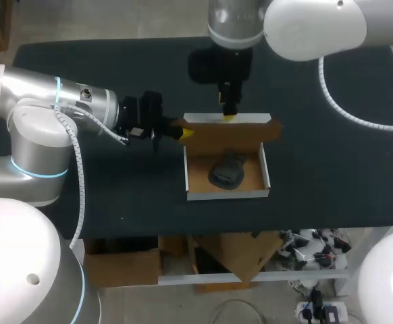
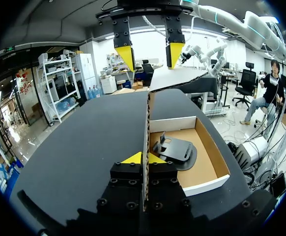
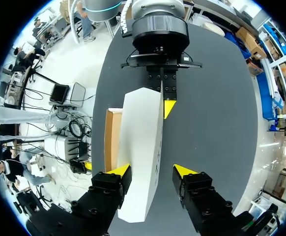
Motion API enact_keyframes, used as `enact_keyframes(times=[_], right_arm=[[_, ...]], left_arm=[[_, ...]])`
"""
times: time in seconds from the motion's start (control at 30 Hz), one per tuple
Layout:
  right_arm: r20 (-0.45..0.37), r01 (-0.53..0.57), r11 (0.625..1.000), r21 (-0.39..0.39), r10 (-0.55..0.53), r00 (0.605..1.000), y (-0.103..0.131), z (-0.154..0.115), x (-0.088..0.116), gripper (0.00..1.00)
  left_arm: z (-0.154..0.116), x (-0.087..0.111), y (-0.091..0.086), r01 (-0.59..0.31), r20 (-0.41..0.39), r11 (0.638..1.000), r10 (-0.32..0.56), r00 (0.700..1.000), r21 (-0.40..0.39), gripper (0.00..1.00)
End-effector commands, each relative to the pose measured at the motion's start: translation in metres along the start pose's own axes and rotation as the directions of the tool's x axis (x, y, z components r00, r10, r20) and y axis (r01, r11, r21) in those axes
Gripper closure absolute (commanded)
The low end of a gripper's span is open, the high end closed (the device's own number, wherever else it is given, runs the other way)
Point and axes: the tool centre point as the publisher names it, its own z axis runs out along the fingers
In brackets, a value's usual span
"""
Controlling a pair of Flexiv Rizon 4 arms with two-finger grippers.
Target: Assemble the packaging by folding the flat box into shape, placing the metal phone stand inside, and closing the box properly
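A white cardboard box (image 1: 227, 194) with a brown inside lies open on the table, and the dark metal phone stand (image 1: 227, 170) lies in it. Its lid (image 1: 231, 128) stands upright along the far wall. My left gripper (image 1: 185, 132) is shut on the lid's left end; in the left wrist view the cardboard edge (image 2: 147, 123) runs up from between its tips (image 2: 144, 158), with the stand (image 2: 176, 150) beside it. My right gripper (image 1: 229, 116) hangs over the lid's top edge. It (image 3: 152, 172) is open, with the white lid (image 3: 140, 137) between its fingers against one tip only.
The box sits on a black tabletop (image 1: 331, 169), a short way back from the front edge (image 1: 304, 228). My two arms meet at the lid, the left from the side and the right from the far edge.
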Motion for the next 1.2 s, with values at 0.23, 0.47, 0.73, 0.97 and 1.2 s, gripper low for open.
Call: enact_keyframes(times=[0.23, 0.47, 0.73, 0.97, 1.2], right_arm=[[-0.008, -0.007, 1.000, 0.010, 0.007, 1.000, 0.000, 0.009, -0.001, 0.43], [-0.015, -0.006, 1.000, 0.010, 0.006, 1.000, 0.000, 0.012, -0.004, 0.44], [-0.022, -0.004, 1.000, 0.007, 0.005, 1.000, 0.000, 0.014, -0.006, 0.44], [-0.032, -0.003, 1.000, 0.004, 0.003, 0.999, 0.001, 0.018, -0.007, 0.44], [-0.039, -0.003, 1.000, 0.005, 0.003, 0.999, 0.002, 0.020, -0.008, 0.48]], left_arm=[[0.000, -0.001, 0.001, 0.000, 0.004, 1.000, 0.000, 1.000, 0.001, 1.00], [0.000, -0.001, 0.001, 0.000, 0.004, 1.000, 0.000, 1.000, 0.001, 1.00], [0.000, -0.001, 0.001, 0.000, 0.004, 1.000, 0.000, 1.000, 0.001, 1.00], [0.000, -0.001, 0.001, 0.000, 0.004, 1.000, 0.000, 1.000, 0.001, 1.00], [0.000, -0.001, 0.001, 0.000, 0.004, 1.000, 0.000, 1.000, 0.001, 1.00]])
